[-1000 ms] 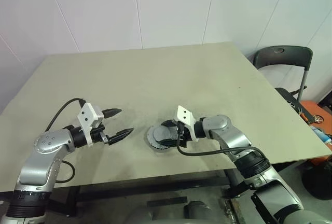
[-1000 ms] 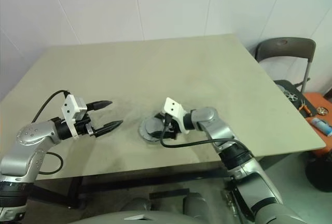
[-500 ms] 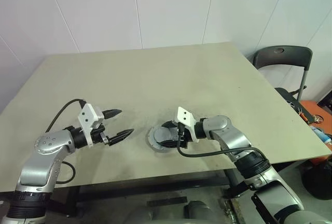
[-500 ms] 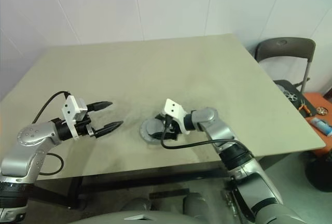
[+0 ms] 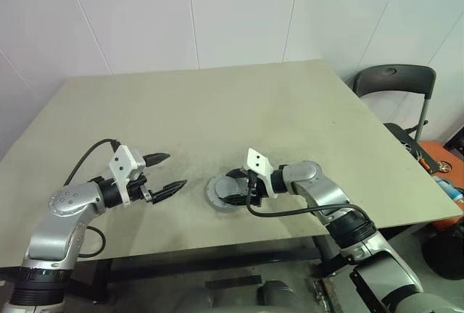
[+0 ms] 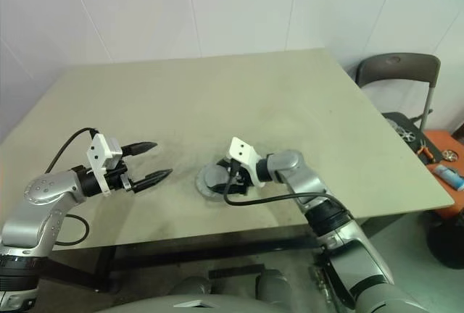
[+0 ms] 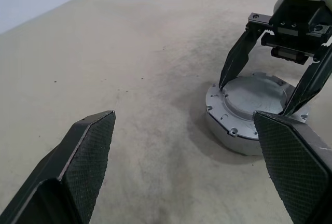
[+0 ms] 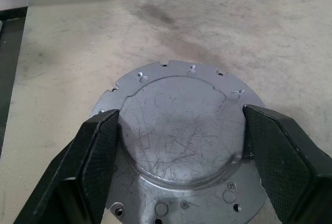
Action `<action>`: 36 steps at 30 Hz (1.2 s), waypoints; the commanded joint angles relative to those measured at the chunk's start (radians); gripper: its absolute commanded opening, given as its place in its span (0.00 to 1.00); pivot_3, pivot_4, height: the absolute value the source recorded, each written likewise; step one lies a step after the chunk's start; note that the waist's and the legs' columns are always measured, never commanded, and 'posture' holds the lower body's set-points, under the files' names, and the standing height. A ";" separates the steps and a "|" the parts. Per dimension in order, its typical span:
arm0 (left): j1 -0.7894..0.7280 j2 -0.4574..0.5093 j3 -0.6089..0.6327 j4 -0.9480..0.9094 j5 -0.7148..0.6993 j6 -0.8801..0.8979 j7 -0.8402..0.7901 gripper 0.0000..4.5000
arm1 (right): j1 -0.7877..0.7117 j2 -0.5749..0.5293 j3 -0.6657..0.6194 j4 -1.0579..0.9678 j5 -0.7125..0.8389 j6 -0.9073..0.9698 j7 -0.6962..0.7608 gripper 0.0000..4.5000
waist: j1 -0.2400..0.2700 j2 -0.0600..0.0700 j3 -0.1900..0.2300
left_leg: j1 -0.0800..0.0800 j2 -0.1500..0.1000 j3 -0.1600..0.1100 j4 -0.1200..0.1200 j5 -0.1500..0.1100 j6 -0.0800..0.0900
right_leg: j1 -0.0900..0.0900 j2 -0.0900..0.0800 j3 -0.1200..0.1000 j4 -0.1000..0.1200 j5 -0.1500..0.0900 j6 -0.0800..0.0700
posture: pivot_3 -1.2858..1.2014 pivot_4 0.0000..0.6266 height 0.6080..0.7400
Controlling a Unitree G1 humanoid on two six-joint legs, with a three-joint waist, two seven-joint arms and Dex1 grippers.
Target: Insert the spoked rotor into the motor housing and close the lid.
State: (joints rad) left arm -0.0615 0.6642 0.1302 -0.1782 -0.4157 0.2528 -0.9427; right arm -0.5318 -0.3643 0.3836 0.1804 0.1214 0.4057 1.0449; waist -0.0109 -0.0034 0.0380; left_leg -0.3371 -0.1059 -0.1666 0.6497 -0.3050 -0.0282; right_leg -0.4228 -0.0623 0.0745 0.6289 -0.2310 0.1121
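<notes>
The lid [image 8: 181,130], a flat silver disc with a raised round centre and small holes along its rim, lies on a low round silver body, the motor housing [image 7: 223,128], near the table's front edge. My right gripper [image 5: 230,191] points down onto it, its fingers [image 8: 98,151] pressed against both sides of the raised centre. The spoked rotor is hidden, as is the inside of the housing. My left gripper [image 5: 176,169] hovers a hand's width to the left of the housing, open and holding nothing.
The beige table [image 5: 217,110] stretches far behind and to both sides; its front edge runs just below the housing. A dark folding chair [image 5: 395,81] stands past the right edge, with orange clutter [image 5: 444,162] beside it.
</notes>
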 commanded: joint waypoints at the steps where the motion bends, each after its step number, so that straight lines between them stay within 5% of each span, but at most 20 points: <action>1: -0.009 0.002 0.001 -0.029 -0.002 -0.005 0.004 1.00 | -0.010 -0.001 0.013 0.016 -0.027 -0.002 -0.009 0.76 | 0.000 0.000 0.000 | 0.000 0.000 0.000 0.000 0.000 0.000 | 0.000 0.000 0.000 0.000 0.000 0.000 | 0.52 0.00 1.00; 14: -0.009 0.004 0.001 -0.027 -0.003 -0.008 0.000 1.00 | 0.011 -0.052 0.083 0.032 -0.084 -0.003 0.017 0.76 | 0.002 0.001 -0.001 | 0.017 0.000 0.000 -0.002 -0.001 0.001 | 0.018 0.000 -0.001 -0.004 -0.001 0.001 | 0.52 0.00 1.00; 28: 0.005 0.000 0.004 -0.024 -0.003 -0.020 -0.001 1.00 | 0.019 -0.001 0.040 0.115 -0.043 0.088 -0.013 0.76 | 0.001 0.001 -0.003 | 0.018 0.000 -0.001 -0.003 -0.002 0.002 | 0.020 0.000 -0.001 -0.008 -0.001 0.001 | 0.52 0.00 1.00; 36: 0.014 -0.004 -0.006 -0.035 -0.007 -0.004 0.002 1.00 | 0.053 -0.065 0.103 0.092 -0.094 0.008 0.047 0.76 | 0.004 0.002 -0.006 | 0.023 0.000 -0.001 -0.003 -0.002 0.002 | 0.027 0.000 -0.001 -0.009 -0.005 0.003 | 0.52 0.00 1.00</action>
State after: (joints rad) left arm -0.0434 0.6604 0.1279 -0.1794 -0.4158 0.2509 -0.9427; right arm -0.5297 -0.3749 0.4076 0.2198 0.1077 0.4083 1.0565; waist -0.0071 -0.0011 0.0318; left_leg -0.3144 -0.1057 -0.1677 0.6468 -0.3067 -0.0257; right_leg -0.3954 -0.0625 0.0733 0.6189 -0.2358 0.1155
